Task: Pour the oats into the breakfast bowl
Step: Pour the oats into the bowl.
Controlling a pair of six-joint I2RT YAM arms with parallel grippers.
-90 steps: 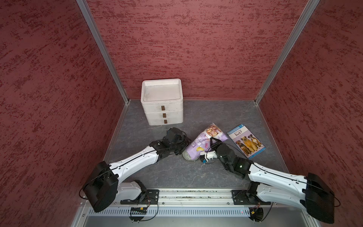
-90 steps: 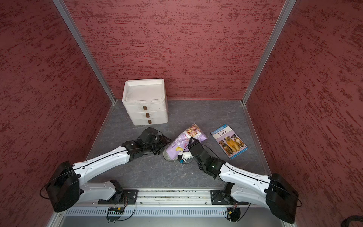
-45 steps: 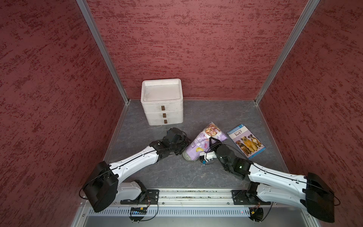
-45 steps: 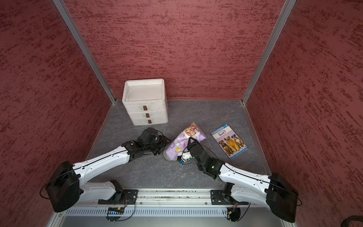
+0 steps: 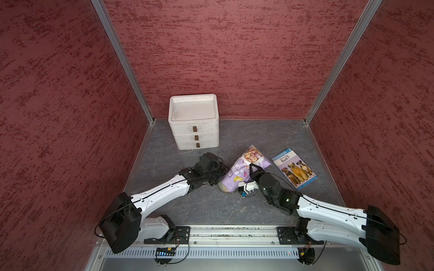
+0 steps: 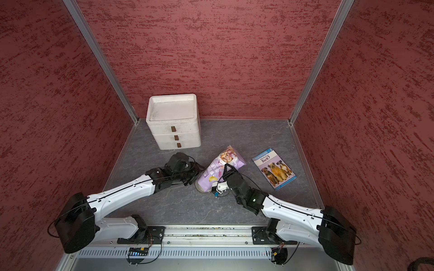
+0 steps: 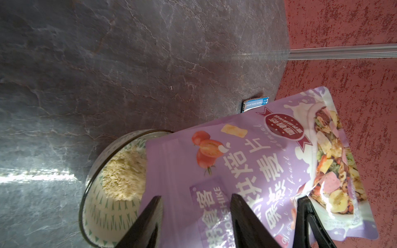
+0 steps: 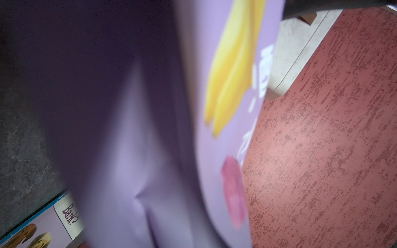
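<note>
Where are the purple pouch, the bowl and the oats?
purple pouch [image 7: 253, 169]: left wrist view, printed front face.
bowl [image 7: 107, 209]: left wrist view, bare patterned inner wall.
oats [image 7: 124, 174]: left wrist view, middle of the heap.

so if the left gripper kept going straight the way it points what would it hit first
Probably the lavender-purple printed pouch, right ahead of the left gripper; the round white green-patterned bowl under its mouth is close, depth unclear.

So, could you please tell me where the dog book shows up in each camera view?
Top view: book lying flat, right of the pouch.
Top view: book likewise right of the pouch.
Left wrist: just a blue corner behind the pouch.
Right wrist: cover peeking out beyond the pouch.
Shared landmark: the pouch.
</note>
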